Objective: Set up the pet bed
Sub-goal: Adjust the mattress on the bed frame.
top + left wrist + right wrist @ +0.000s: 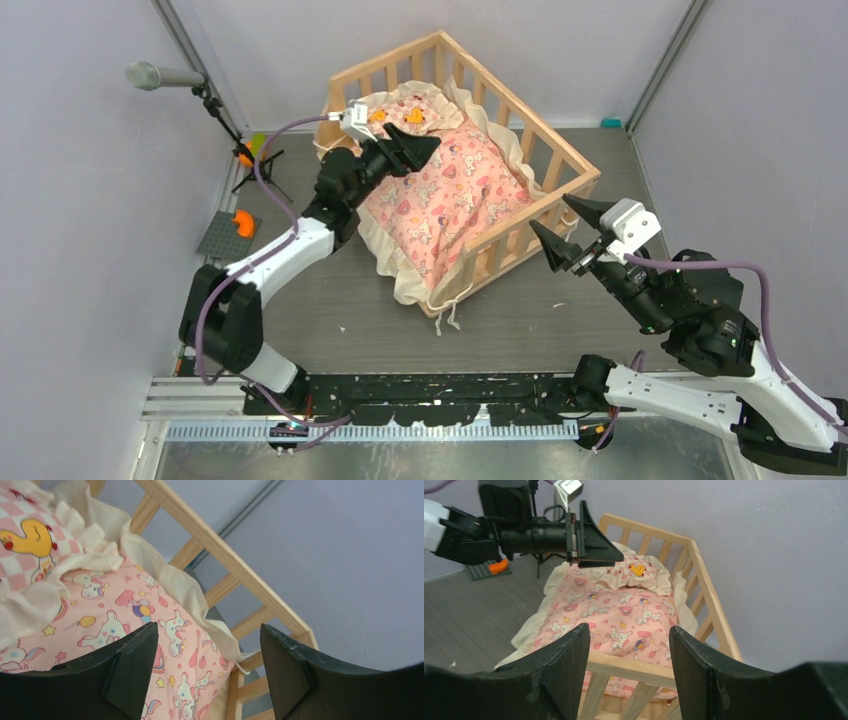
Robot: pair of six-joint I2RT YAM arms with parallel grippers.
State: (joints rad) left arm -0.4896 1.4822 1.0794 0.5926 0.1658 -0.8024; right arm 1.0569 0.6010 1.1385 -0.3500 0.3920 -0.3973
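Right gripper [629, 626] fingers apart, empty, near pet bed [713, 597] end rail. Left gripper [209, 626] fingers apart, empty, above pink cushion [100, 595].

Robot lab cell: plain lilac partition walls [90, 200] beyond left gripper [425, 148], metal corner posts [197, 55], microphone [163, 76] on stand [235, 150] to its left, arm-mount rail [420, 385] at near table [330, 320] edge

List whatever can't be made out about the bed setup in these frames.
- Pet bed base: every view, covered by the pink cushion.
- Bed's left side: top view, under the left gripper, its arm and the overhanging frill.
- Pillow near edge: top view, under that gripper; cut off by the frame in the left wrist view.
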